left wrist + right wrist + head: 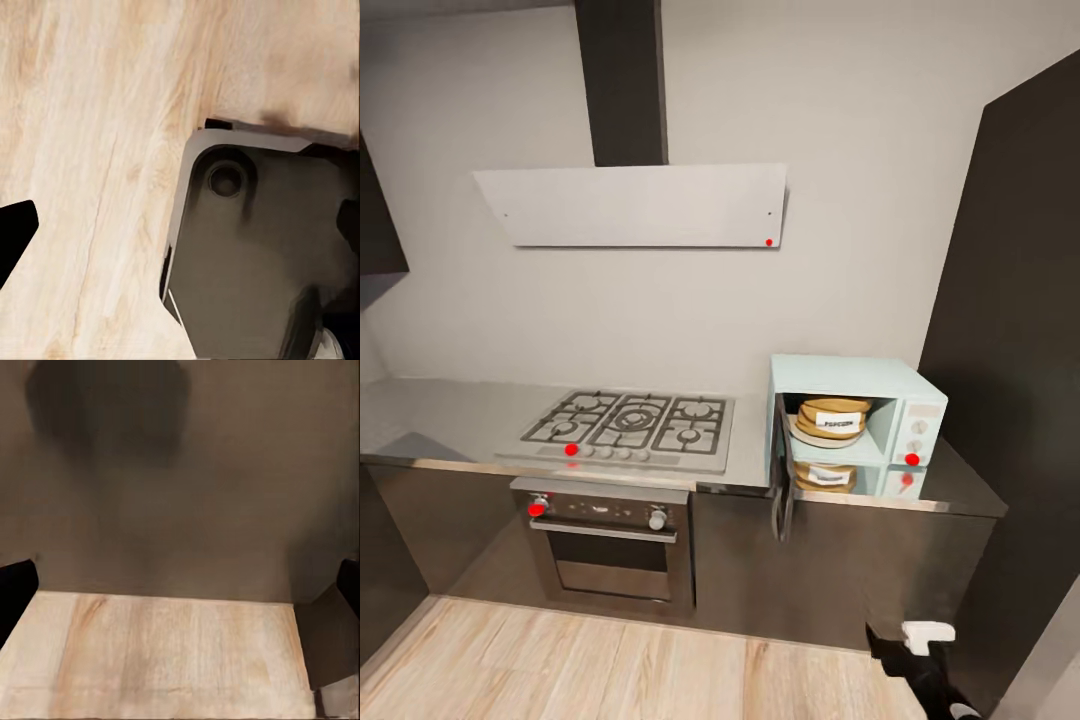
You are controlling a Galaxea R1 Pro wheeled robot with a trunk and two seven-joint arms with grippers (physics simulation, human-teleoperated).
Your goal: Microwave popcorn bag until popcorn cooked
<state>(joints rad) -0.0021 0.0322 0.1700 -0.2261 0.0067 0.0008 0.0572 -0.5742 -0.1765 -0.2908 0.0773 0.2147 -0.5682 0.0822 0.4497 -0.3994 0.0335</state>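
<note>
The pale mint-blue microwave (857,378) stands at the right end of the steel countertop (450,415). Its dark door (783,488) hangs swung open on the left side, seen edge-on. Inside the cavity sits the tan popcorn bag (832,418) with a white label facing me; the counter mirrors it below. The popcorn itself is too small to make out. My right arm (916,648) hangs low by the cabinet fronts, far below the microwave. My right gripper (180,589) is open with nothing in it, over floor and cabinet. My left gripper (180,229) is open above the floor.
A gas hob (628,422) is set into the counter left of the microwave, with a steel oven (610,545) below and a hood (635,205) above. A tall dark cabinet (1010,330) stands right of the microwave. My own base (255,247) lies under the left gripper.
</note>
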